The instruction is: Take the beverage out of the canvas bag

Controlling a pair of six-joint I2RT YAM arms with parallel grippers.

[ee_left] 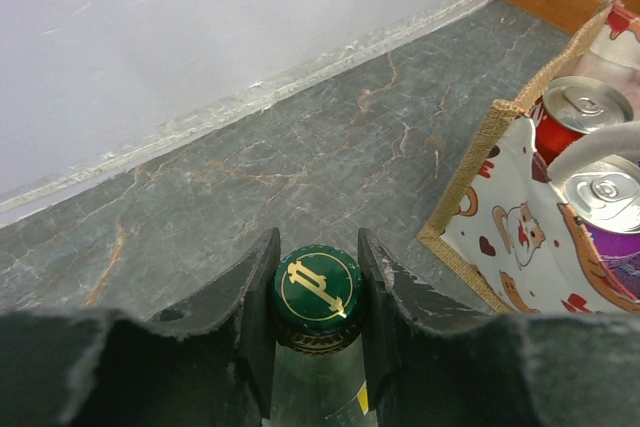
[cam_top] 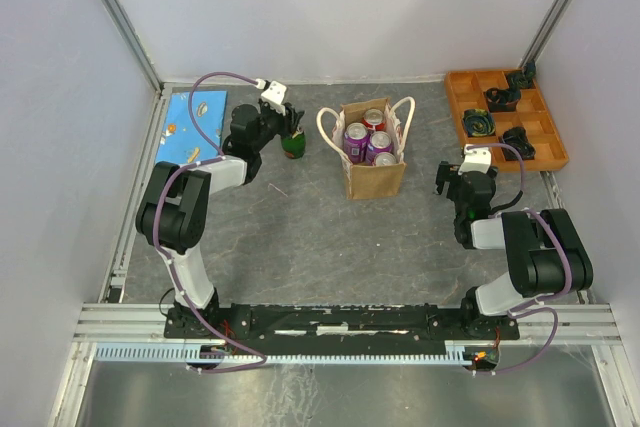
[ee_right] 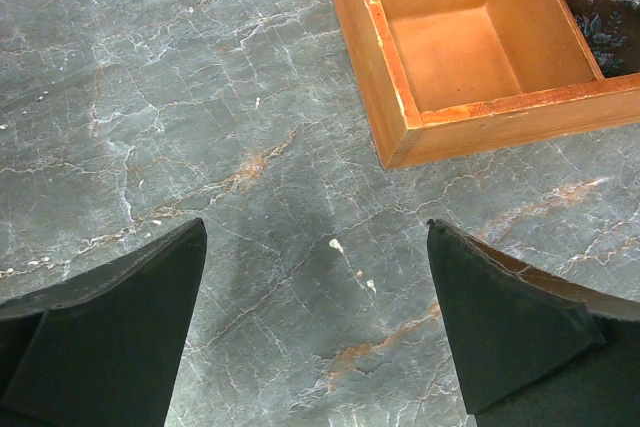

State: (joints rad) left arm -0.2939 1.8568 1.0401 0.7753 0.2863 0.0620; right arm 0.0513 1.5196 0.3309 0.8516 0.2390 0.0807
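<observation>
1. Black fingers of my left gripper [ee_left: 318,247] stand on either side of a green bottle [ee_left: 318,292], close against its cap. I cannot tell whether they pinch it or only flank it.
2. The bottle stands upright on the table [cam_top: 300,237], outside the canvas bag [cam_top: 375,179] and to its left.
3. The canvas bag stands upright mid-table, with purple and red cans [cam_top: 357,137] inside.
4. My right gripper [ee_right: 316,224] is spread wide above the table, near a corner of the orange tray [ee_right: 365,57].
5. The table is grey, stone-patterned with rusty veins. White walls [cam_top: 320,7] close it in, and a blue board [cam_top: 192,125] lies in the far left corner.
</observation>
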